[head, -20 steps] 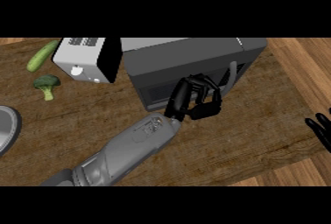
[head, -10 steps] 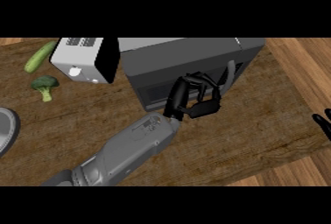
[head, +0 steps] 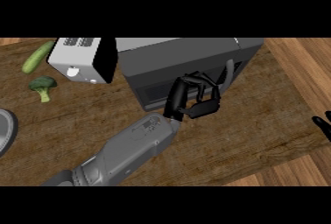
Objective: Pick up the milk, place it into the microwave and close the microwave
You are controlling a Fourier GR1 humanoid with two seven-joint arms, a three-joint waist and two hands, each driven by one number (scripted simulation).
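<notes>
The left hand [head: 192,97], fingers curled and holding nothing, is against the closed door of the dark microwave [head: 187,61] on the wooden bench [head: 77,113]. The right hand [head: 322,126] barely shows at the right edge; whether it is open or closed I cannot tell. No milk shows. Broccoli [head: 42,85] and cucumber [head: 38,57] lie far left.

A toaster [head: 82,59] stood on the wooden counter [head: 77,113]. A cucumber [head: 38,57] lay just left of the toaster. A broccoli floret [head: 42,85] lay below-left of the toaster, near it.
</notes>
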